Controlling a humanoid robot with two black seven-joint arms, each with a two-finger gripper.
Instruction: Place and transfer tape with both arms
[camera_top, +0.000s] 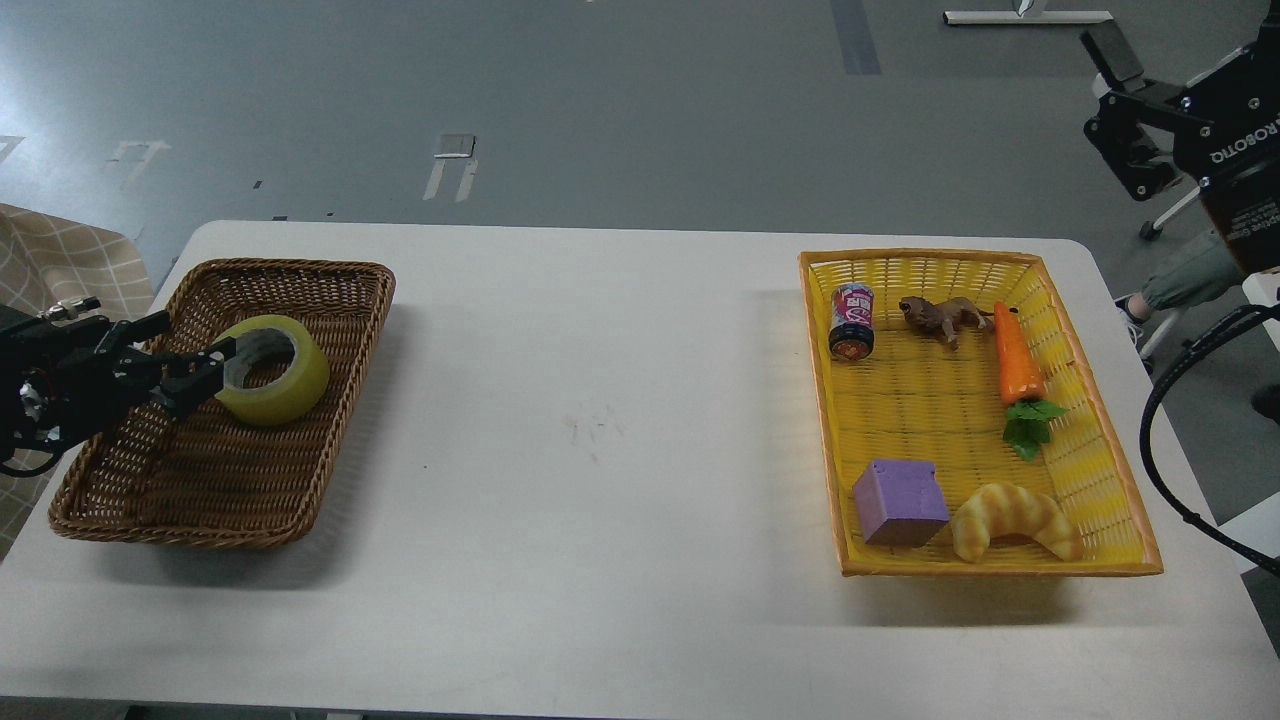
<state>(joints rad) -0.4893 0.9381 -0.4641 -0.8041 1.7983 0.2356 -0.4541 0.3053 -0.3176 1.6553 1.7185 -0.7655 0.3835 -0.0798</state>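
While the left gripper (205, 372) reached in over the brown wicker basket (300, 480), the lower of its fingers was at the tape's (285, 385) left edge and the other was higher up. Whether they actually pinched the wall could not be told from this angle. The tape lay in the far half of that basket, tilted so its hole faced up and toward the left. Nothing else showed in the wicker basket.

Across the white table (600, 400), well apart to the right, stood a yellow basket (1110, 470) with an orange rim. It held five things. At the far end lay a can (852, 320) on its side, a small brown animal toy (945, 316) just beside it, and a carrot (1016, 362) along the right wall with its green leaves (1030, 425) pointing toward the near end. At the near end sat a purple block (900, 500) with a croissant (1015, 520) touching or almost touching its right side.

The right gripper (1125, 130) hung high at the upper right, off the table's far corner, its fingers spread and holding nothing.
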